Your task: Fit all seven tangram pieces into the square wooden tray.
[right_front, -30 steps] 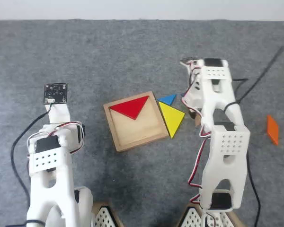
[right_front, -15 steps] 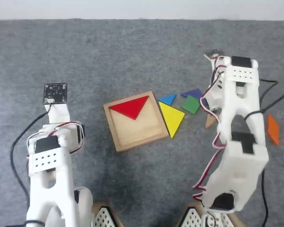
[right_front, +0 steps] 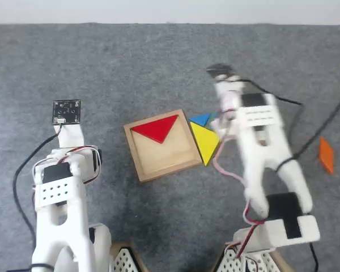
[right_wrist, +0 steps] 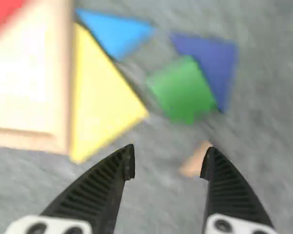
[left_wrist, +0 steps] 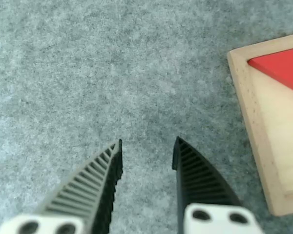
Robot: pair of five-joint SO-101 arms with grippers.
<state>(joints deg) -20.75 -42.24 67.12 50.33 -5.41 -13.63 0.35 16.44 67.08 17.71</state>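
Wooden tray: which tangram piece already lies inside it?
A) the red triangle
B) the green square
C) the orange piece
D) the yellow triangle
A: the red triangle lies inside the wooden tray, against its far corner, while the yellow triangle lies outside, beside the tray's rim.

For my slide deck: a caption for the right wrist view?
Open right gripper near the yellow triangle, blue triangle, green square and purple triangle beside the wooden tray.
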